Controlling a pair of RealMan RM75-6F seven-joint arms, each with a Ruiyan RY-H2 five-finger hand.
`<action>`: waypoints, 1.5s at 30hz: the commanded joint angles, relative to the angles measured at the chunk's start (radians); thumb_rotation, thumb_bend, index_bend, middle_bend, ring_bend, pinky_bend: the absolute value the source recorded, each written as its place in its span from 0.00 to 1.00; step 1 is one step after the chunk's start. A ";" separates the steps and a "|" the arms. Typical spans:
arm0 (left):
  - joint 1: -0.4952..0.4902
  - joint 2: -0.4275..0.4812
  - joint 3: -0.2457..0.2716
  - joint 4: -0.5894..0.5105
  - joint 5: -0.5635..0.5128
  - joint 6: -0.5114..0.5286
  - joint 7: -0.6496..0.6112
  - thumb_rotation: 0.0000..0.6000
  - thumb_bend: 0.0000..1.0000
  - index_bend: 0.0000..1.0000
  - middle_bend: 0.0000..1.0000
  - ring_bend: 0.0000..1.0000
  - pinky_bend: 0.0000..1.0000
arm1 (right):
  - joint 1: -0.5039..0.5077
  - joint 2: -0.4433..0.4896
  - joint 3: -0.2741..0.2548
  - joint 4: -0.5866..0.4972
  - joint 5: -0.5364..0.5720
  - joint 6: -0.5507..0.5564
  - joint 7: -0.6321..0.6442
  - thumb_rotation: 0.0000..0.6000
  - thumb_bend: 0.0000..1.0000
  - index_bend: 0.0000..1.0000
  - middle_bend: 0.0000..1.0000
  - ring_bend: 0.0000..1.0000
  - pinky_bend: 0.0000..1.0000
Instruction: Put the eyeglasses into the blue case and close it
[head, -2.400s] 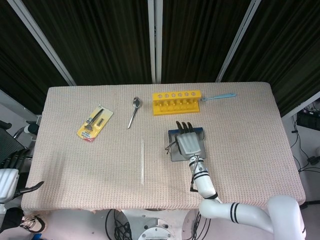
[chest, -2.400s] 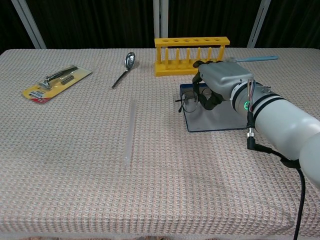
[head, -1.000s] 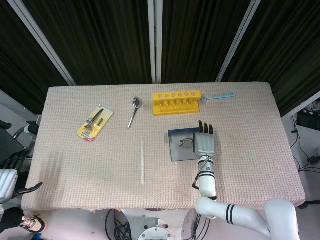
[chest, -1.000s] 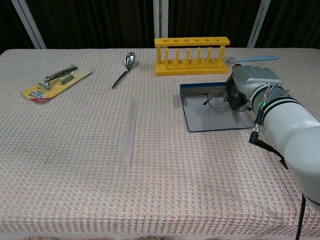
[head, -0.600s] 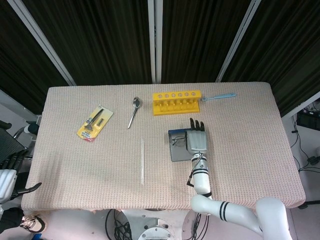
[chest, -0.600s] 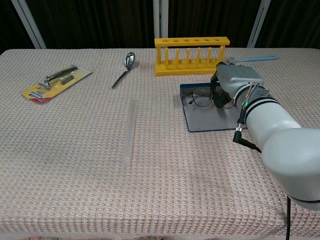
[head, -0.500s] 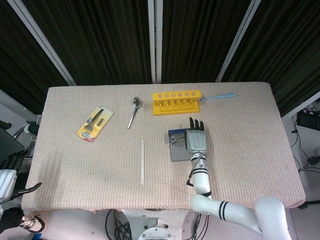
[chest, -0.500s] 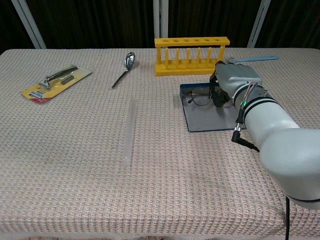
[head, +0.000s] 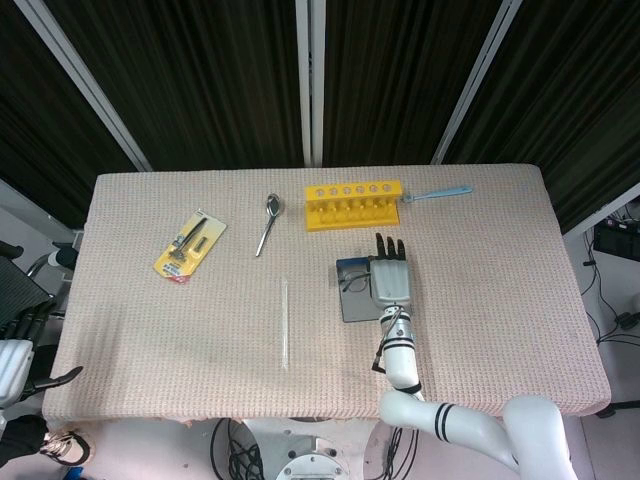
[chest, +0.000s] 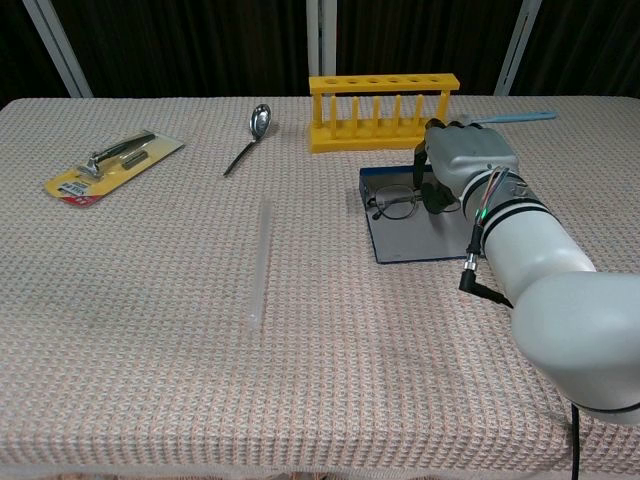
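The blue case (chest: 420, 243) lies open and flat on the table right of centre, grey inside; the head view shows the blue case (head: 354, 305) partly under my arm. The eyeglasses (chest: 393, 205) lie in the case's back left part, their frame (head: 351, 282) poking out left of my hand. My right hand (chest: 457, 160) has let go of them and is still at their right end, fingers opened; from above, the right hand (head: 388, 279) covers the case's right half. My left hand (head: 10, 362) stays off the table's left front corner, fingers apart, holding nothing.
A yellow tube rack (chest: 383, 110) stands just behind the case, with a blue-handled tool (chest: 505, 118) to its right. A spoon (chest: 250, 135) and a packaged razor (chest: 113, 165) lie at the back left. A clear tube (chest: 259, 262) lies mid-table.
My right hand has carried the eyeglasses from the case's right side back to the left and down into it. The left hand has not moved.
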 joint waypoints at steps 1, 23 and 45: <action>0.000 0.001 0.001 -0.002 0.000 -0.002 0.002 0.61 0.09 0.03 0.06 0.08 0.21 | -0.008 0.006 -0.009 -0.003 -0.012 0.000 0.006 1.00 0.48 0.00 0.00 0.00 0.00; 0.000 0.004 0.005 -0.009 -0.002 -0.015 0.008 0.62 0.09 0.03 0.06 0.08 0.21 | -0.075 0.140 -0.099 -0.144 -0.172 -0.037 0.084 1.00 0.32 0.00 0.00 0.00 0.00; 0.000 0.008 0.003 -0.008 -0.009 -0.019 0.011 0.62 0.09 0.03 0.06 0.08 0.21 | 0.068 0.095 -0.030 -0.068 0.017 -0.139 -0.118 1.00 0.18 0.00 0.00 0.00 0.00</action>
